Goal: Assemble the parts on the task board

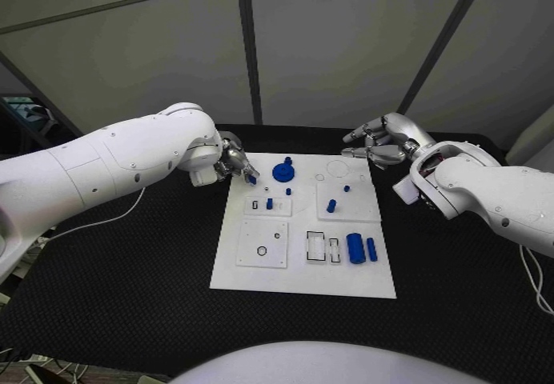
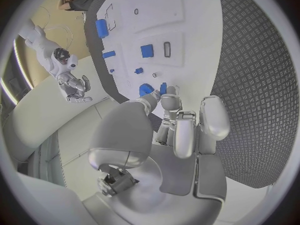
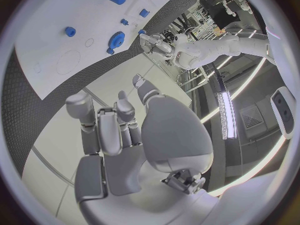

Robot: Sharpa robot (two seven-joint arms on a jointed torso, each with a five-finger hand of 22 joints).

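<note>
The white task board (image 1: pixel 303 276) lies in the middle of the table. My left hand (image 1: pixel 234 164) hovers at the board's far left corner and pinches a small blue part (image 1: pixel 252 179) at its fingertips (image 2: pixel 167 101); that part (image 2: pixel 162 87) sits just beside the blue gear (image 1: pixel 284 170). My right hand (image 1: pixel 381 142) hangs over the far right corner, fingers apart (image 3: pixel 112 125), holding nothing. Small blue pegs (image 1: pixel 331 206) stand in the board's middle panels. Two blue blocks (image 1: pixel 355 248) lie near the right edge.
The board carries raised white panels with black-outlined slots (image 1: pixel 315 246) and round holes (image 1: pixel 262 250). Black table surface (image 1: pixel 138 272) surrounds the board on all sides. A white cable (image 1: pixel 98 220) trails across the table under my left arm.
</note>
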